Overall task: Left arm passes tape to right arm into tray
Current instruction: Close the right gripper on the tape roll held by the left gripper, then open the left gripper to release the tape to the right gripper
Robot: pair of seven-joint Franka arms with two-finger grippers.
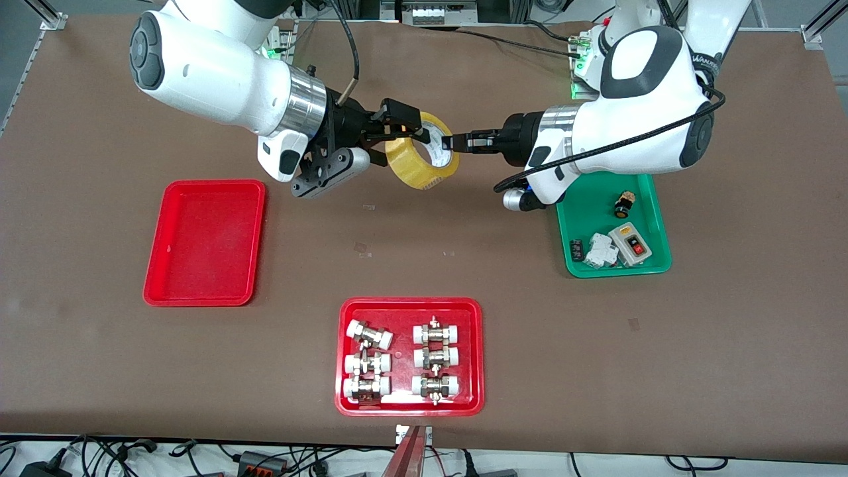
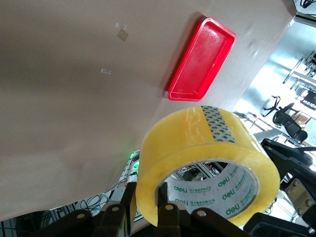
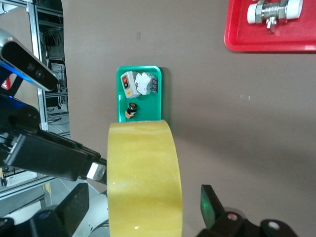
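The tape (image 1: pixel 419 163), a yellow roll with a white core, hangs in the air over the middle of the table between both grippers. My left gripper (image 1: pixel 453 142) is shut on the roll's wall, one finger inside the core and one outside, as the left wrist view (image 2: pixel 147 207) shows on the tape (image 2: pixel 197 143). My right gripper (image 1: pixel 405 127) is open and straddles the roll; in the right wrist view (image 3: pixel 143 210) its fingers (image 3: pixel 211 203) stand clear of the tape (image 3: pixel 143 177) on both sides. The plain red tray (image 1: pixel 204 243) lies empty toward the right arm's end, also in the left wrist view (image 2: pixel 202 59).
A green tray (image 1: pixel 596 213) with a switch box and small parts sits under the left arm, also in the right wrist view (image 3: pixel 149 111). A red tray (image 1: pixel 404 318) of white-capped metal fittings lies near the front edge, also in the right wrist view (image 3: pixel 237 42).
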